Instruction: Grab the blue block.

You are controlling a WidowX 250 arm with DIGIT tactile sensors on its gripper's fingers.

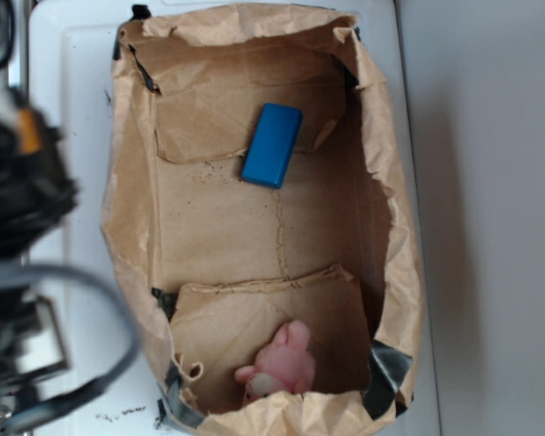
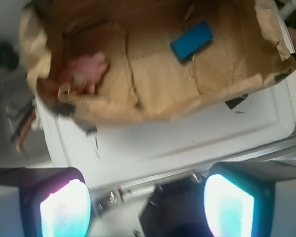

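Nothing sits between my jaws (image 2: 148,207), spread wide and empty above the white worktop (image 2: 187,133), because the blue block (image 1: 272,145) lies flat inside the paper bag (image 1: 395,272), well apart from the pink toy (image 1: 282,368).

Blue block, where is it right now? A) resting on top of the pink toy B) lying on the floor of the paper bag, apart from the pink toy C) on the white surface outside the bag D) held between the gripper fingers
B: the blue block lies flat inside the paper bag, at the opposite end from the pink plush toy, while the gripper is open and outside the bag.
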